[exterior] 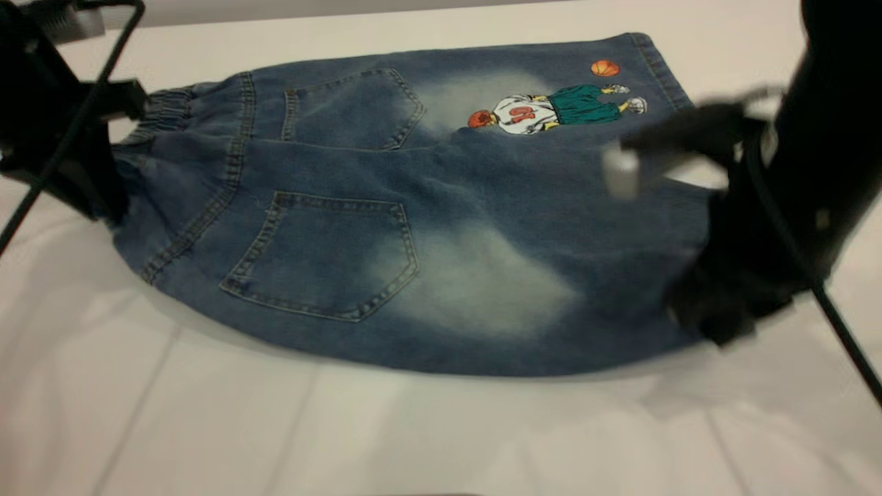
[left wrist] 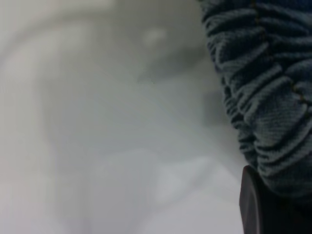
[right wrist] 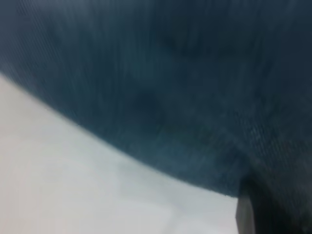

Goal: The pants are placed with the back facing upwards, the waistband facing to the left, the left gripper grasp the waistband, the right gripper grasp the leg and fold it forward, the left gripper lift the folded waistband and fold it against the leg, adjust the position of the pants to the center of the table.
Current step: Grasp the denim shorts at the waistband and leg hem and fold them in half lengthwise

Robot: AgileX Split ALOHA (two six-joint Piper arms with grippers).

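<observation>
White table (exterior: pixel 138 413) under the pants (exterior: pixel 413 227); left gripper (exterior: pixel 103 186) clamped on waistband (exterior: pixel 162 110), right gripper (exterior: pixel 710 303) clamped on leg (exterior: pixel 620 289), near edge lifted for folding forward.

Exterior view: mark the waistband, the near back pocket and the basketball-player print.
waistband (exterior: pixel 165 110), exterior view, gathered elastic beside the left arm.
near back pocket (exterior: pixel 324 255), exterior view, middle of the panel.
basketball-player print (exterior: pixel 551 110), exterior view, figure's torso.
</observation>
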